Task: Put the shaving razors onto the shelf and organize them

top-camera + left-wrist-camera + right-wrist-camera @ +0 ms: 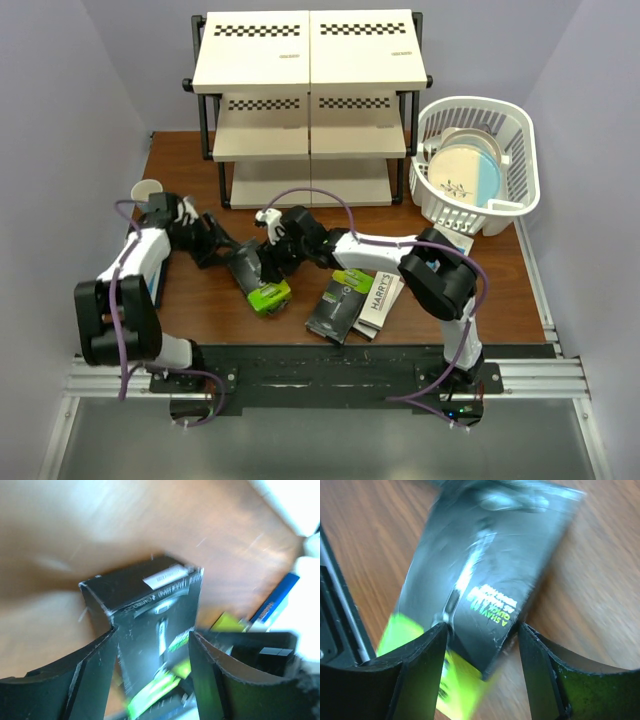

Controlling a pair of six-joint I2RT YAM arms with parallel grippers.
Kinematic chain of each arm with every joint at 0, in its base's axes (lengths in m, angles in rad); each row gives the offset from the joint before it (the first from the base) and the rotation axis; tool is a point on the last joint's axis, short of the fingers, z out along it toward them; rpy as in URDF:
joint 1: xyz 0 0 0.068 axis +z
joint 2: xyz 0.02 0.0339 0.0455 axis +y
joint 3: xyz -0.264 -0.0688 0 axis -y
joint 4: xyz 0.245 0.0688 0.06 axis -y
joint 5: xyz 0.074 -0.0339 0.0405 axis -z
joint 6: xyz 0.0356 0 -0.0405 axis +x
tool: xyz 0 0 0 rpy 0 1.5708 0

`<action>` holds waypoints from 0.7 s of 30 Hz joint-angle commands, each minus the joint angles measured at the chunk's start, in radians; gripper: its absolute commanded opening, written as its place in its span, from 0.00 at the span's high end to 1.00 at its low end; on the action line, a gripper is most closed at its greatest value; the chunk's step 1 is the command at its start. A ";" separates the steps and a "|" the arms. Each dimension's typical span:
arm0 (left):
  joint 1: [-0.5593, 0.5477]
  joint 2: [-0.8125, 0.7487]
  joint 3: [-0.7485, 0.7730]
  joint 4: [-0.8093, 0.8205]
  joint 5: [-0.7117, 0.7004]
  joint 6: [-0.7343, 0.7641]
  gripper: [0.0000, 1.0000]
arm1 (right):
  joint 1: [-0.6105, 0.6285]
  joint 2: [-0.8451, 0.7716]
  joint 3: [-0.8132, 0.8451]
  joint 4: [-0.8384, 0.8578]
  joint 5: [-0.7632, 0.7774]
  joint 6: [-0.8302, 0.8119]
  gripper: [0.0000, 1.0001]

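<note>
Overhead view, wrist views share razor box (150, 605)

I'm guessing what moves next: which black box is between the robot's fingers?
The left black box: fingers of both arms straddle it. The other black box lies free beside the white box.

This is a robotics lab test cell. Two robot arms, the left arm (135, 265) and the right arm (385, 250), are bolted side by side to an aluminium rail (540, 375) at the near edge of a brown wooden table (180, 165), and purple cables (312, 190) loop along them. Plain pale lilac panels (60, 120) wall the table in on three sides. The goods look like staged props: a small three-tier shelf (310, 60), a white plastic basket (525, 170) holding a plate (462, 178), a cup (147, 190), and retail razor boxes (338, 303) lying loose on the wood
</note>
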 commanded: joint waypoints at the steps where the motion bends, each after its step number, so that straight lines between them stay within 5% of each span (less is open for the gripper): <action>1: -0.063 0.130 0.100 0.304 0.032 -0.067 0.37 | 0.007 -0.059 -0.024 -0.020 0.026 -0.041 0.37; 5: -0.060 0.049 0.093 0.206 -0.006 -0.010 0.32 | -0.012 -0.079 -0.045 -0.024 0.058 -0.051 0.36; 12: 0.016 -0.247 -0.246 0.014 0.005 -0.009 0.30 | -0.074 -0.099 -0.090 -0.011 0.041 0.015 0.36; 21: 0.051 -0.358 -0.458 0.075 0.142 -0.006 0.48 | -0.112 -0.124 -0.117 0.003 -0.035 0.101 0.35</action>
